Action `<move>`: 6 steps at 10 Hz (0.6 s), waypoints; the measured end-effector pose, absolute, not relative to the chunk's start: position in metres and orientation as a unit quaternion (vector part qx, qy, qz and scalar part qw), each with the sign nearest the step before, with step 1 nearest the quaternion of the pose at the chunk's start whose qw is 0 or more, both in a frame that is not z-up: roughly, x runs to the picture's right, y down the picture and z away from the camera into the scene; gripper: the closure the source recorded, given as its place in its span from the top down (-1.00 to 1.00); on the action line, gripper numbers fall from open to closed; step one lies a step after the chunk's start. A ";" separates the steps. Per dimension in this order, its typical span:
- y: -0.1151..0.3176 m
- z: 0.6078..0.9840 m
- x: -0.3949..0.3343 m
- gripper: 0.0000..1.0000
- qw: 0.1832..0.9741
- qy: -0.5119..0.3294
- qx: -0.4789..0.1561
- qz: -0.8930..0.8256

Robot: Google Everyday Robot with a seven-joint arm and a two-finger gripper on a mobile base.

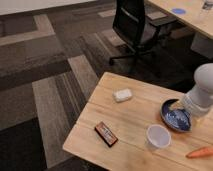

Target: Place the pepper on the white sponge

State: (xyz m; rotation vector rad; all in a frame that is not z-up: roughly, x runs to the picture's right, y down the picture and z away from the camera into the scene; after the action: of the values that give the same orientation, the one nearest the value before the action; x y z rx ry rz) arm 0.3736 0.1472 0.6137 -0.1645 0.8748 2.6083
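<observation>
Pincer [178,106] low at the right of the table [131,116], under the white arm [204,86] and just over the blue bowl [175,121]; partly open. Across the table from the left: flat red-and-black box [106,134] near the front edge; white sponge [122,95] further back, lying flat, well apart from everything else; translucent cup [158,137] upright, just beside the bowl. Then, at the front right corner, the pepper [201,152], on its side and reaching the edge of the view, near the cup and well apart from the sponge. Probably light and stiff, smooth-skinned and tapered, so apt to roll or to slip out toward the thin end. Best taken across the thicker middle, crosswise to its length, with a modest squeeze. Likely to wobble on the small, soft sponge; better set down low and lengthwise along the pad.
</observation>
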 end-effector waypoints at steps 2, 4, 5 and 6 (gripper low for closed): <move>0.184 0.612 0.410 0.30 0.137 0.322 -0.027 0.936; 0.216 0.609 0.437 0.30 0.108 0.334 0.006 0.936; 0.233 0.610 0.448 0.30 0.093 0.337 0.015 0.937; 0.232 0.611 0.448 0.30 0.095 0.335 0.016 0.937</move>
State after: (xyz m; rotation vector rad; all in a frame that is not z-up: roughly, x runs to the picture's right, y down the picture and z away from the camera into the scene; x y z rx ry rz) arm 0.4478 0.2318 0.6108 0.0482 0.9927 2.7796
